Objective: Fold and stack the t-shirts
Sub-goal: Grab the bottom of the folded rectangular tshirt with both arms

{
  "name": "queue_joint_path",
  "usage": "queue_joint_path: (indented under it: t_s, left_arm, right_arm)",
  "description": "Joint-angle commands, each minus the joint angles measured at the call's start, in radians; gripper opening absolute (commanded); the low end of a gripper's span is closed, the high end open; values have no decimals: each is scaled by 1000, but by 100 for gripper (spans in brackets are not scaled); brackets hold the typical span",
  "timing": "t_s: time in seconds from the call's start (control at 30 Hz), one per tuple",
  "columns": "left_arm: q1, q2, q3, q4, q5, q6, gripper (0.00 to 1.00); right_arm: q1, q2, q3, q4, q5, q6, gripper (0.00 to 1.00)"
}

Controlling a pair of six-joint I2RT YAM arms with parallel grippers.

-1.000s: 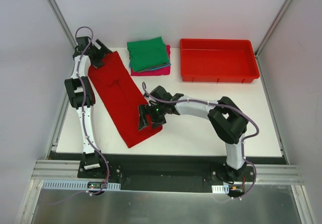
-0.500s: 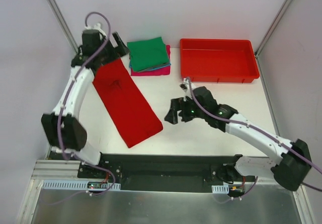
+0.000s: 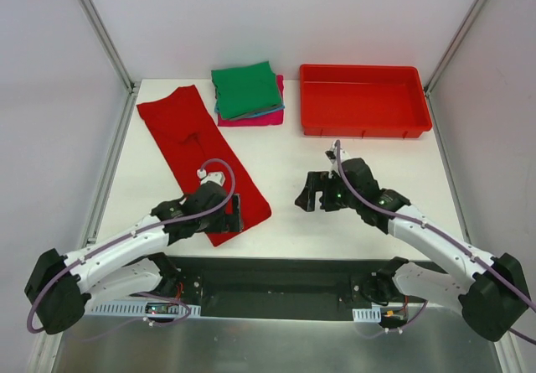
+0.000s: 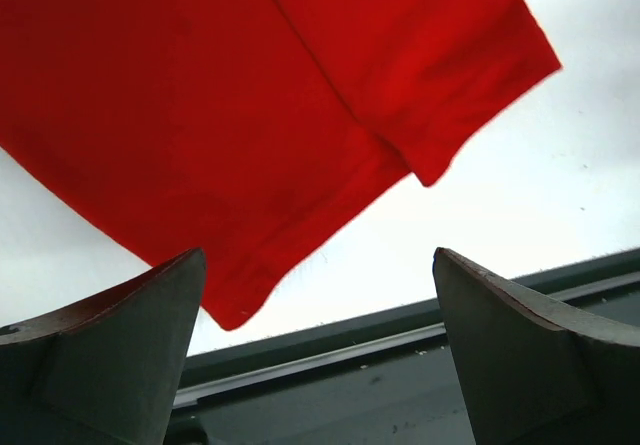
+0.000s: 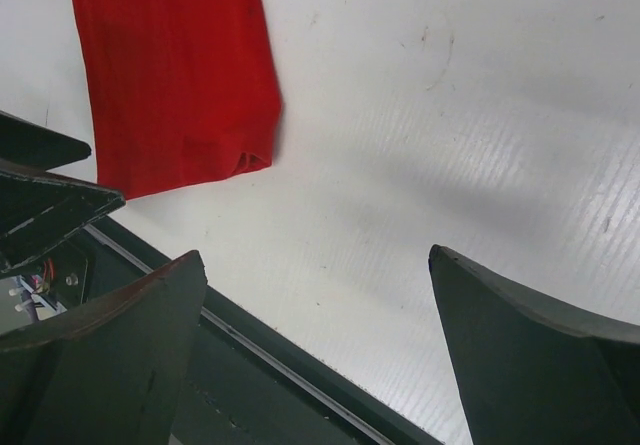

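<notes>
The red shirt (image 3: 197, 151) is laid flat at the left of the table (image 3: 285, 151), its long axis running diagonally from far left to near centre. The folded shirts (image 3: 245, 90) are stacked beside the bin (image 3: 365, 103). The left gripper (image 3: 236, 214), over the shirt's near end, and the right gripper (image 3: 306, 193), over bare table, are spread wide and empty. Half a second earlier, the left was recorded at the far end.

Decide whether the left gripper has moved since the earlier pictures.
Yes. The left gripper moved from beside the folded stack toward the table's near edge, over the red shirt's near end.
</notes>
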Motion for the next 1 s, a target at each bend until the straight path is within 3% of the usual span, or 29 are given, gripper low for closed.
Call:
queue_joint_path:
  t_s: [0.0, 0.13, 0.4, 0.77, 0.97]
  left_arm:
    - [-35, -38, -49, 43, 0, -105, 94]
    - [-37, 16, -52, 34, 26, -94, 84]
    - [-37, 66, -92, -17, 76, -160, 77]
    - [-37, -67, -35, -80, 150, -162, 77]
    - [-35, -57, -6, -271, 60, -268, 76]
  right_arm:
    - [-4, 30, -4, 73, -45, 24, 96]
    - [-4, 65, 0, 79, -75, 25, 96]
    - [-4, 118, -4, 94, -81, 28, 96]
    - [-5, 229, 42, 136, -164, 42, 96]
    - [9, 302, 69, 178, -189, 81, 96]
